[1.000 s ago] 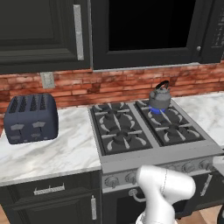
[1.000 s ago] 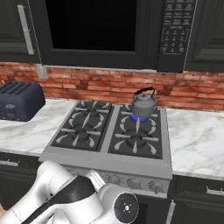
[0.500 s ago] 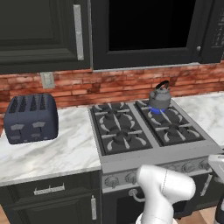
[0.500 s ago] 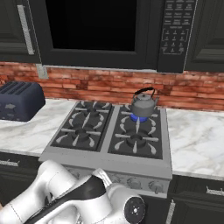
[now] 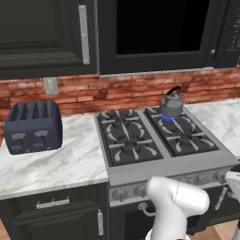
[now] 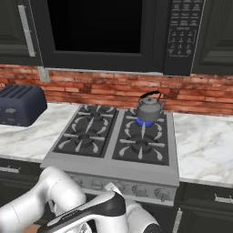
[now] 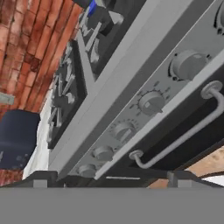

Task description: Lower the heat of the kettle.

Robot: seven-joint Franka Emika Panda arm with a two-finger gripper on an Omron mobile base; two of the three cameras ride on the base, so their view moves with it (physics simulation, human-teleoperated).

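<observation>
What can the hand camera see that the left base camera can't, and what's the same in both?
Hand view alone: the underside of the stove's front edge and the two dark fingers spread apart at the bottom.

Left base view alone: the whole kettle on the back right burner over a blue flame, the dark cabinets above, and the wall outlet.

Both: the row of stove knobs, the oven door handle, the burner grates, the dark blue toaster, the marble counter and the red brick wall.
</observation>
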